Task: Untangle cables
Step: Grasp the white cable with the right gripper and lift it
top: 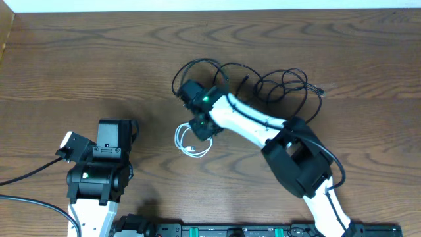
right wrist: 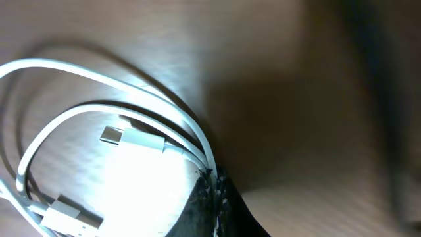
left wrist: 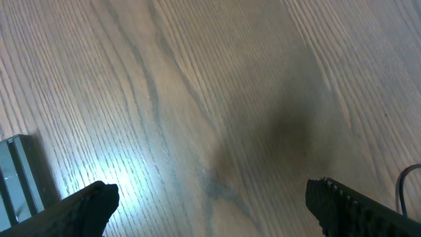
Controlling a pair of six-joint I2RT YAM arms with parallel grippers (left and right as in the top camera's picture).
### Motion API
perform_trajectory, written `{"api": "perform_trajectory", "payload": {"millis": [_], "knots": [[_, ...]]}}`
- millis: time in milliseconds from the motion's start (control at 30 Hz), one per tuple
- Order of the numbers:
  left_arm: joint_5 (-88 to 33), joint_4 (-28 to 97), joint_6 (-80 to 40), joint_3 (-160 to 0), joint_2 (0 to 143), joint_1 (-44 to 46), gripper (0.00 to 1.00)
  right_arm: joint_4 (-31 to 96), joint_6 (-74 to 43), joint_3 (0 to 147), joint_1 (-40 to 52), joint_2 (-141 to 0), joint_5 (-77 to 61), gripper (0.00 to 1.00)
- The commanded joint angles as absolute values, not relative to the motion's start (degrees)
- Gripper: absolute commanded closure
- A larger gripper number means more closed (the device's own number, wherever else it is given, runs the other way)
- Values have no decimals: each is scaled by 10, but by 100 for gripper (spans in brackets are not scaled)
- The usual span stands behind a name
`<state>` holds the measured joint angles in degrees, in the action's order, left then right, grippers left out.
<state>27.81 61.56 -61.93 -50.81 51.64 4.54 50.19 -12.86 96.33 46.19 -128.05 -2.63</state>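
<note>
Mid-worktop, the right gripper (right wrist: 214,192) looks clamped on the white cord (right wrist: 141,139), just in front of the black cords (top: 281,83) — a fast pull could drag a caught black loop along and tighten it. The left gripper (left wrist: 210,197) — jaws apart, empty — hovers front-left.

This looks like a robotics lab bench. A wood-grain counter (top: 66,79) meets a plain white wall strip (top: 197,5) along its far edge. Two white-and-black robot arms, the left arm (top: 99,174) and the right arm (top: 296,158), stand at the near edge, beside a black rail (top: 263,230) with green connectors. A thick black wire (top: 26,172) runs in from the near left corner. A white cord (right wrist: 141,140) lies mid-counter as a test piece.
</note>
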Motion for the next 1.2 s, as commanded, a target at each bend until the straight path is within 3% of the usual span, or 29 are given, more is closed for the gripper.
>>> {"api": "perform_trajectory", "payload": {"millis": [0,267,567,733,867,1167], "knots": [[294,619,-627,-516,516,43,2,524,-109,965,433,-1302,-20,84],[294,619,-627,-516,516,43,2,549,-62,962,453,-1302,-21,65],[294,623,-627,-516,516,43,2,558,-23,962,491,-1302,-21,54],[294,628,-627,-516,516,43,2,560,-20,962,491,-1305,-17,59],[294,628,-627,-516,516,43,2,560,-22,962,483,-1305,-20,99],[294,628,-627,-516,516,43,2,564,-61,962,451,-1305,-21,99]]}}
